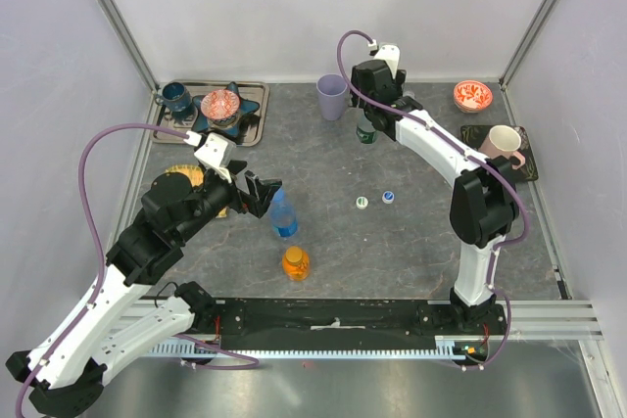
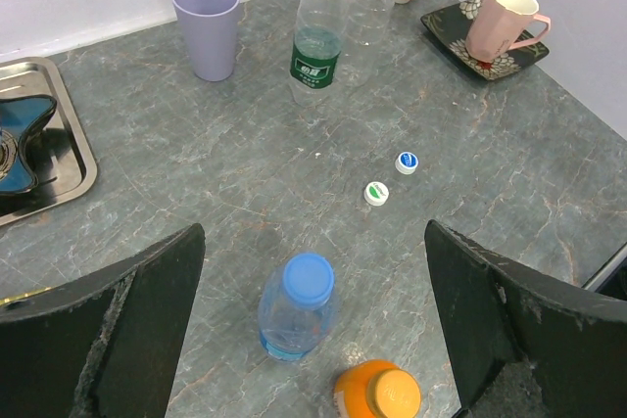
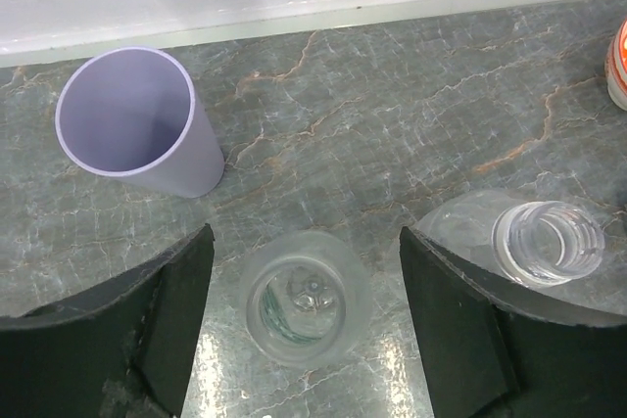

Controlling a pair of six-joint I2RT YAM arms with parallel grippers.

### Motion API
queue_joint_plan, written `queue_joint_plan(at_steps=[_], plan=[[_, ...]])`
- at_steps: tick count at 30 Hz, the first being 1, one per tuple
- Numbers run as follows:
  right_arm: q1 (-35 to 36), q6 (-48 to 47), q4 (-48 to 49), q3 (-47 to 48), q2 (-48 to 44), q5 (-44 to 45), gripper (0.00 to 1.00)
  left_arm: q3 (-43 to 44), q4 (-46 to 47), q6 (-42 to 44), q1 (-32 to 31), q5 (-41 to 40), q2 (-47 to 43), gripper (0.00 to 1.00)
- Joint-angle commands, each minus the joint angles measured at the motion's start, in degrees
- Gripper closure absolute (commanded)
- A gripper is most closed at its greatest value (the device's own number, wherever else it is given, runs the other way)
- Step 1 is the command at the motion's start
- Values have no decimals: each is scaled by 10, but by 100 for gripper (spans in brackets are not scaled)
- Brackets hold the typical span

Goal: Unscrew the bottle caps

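Observation:
My left gripper [image 1: 263, 193] [image 2: 313, 232] is open just left of the clear bottle with the blue label [image 1: 283, 217]. That bottle's blue cap [image 2: 310, 279] is still on and stands below the fingers, untouched. The short orange bottle [image 1: 296, 262] [image 2: 378, 391] keeps its orange cap. A white-and-green cap [image 1: 361, 203] [image 2: 376, 193] and a blue cap [image 1: 388, 197] [image 2: 407, 162] lie loose on the table. My right gripper [image 1: 369, 110] [image 3: 306, 237] hangs open above the capless green-label bottle [image 3: 306, 301] [image 2: 316, 51]. Beside that bottle stands the plain clear bottle [image 3: 547, 237] [image 2: 367, 31], also capless.
A purple cup [image 1: 333, 97] [image 3: 137, 124] stands left of the two open bottles. A pink mug [image 1: 505, 144] sits on a dark saucer at the right, with a red bowl [image 1: 472, 95] behind it. A metal tray [image 1: 253, 95] holding dishes is at the back left.

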Motion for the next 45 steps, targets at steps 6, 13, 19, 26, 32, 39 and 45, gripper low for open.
queue_joint_plan(at_steps=[6,13,19,26,32,39,45], plan=[[12,18,-16,27,-114,-8,15,5,28,8,-1,-3,1,0],[101,5,-22,-61,-249,-58,15,3,27,-28,-1,-115,-16,0],[206,-4,-7,-175,-329,-235,14,1,-6,-64,-1,-322,-43,0],[303,2,-1,-191,-305,-177,9,6,-78,-119,-1,-403,-87,1],[340,17,20,-167,-252,-158,2,-10,-123,-137,-1,-383,-120,1],[356,19,20,-150,-196,-141,2,-20,-137,-123,-1,-372,-153,1],[364,24,18,-140,-159,-140,5,-33,-140,-123,-1,-360,-162,0]])
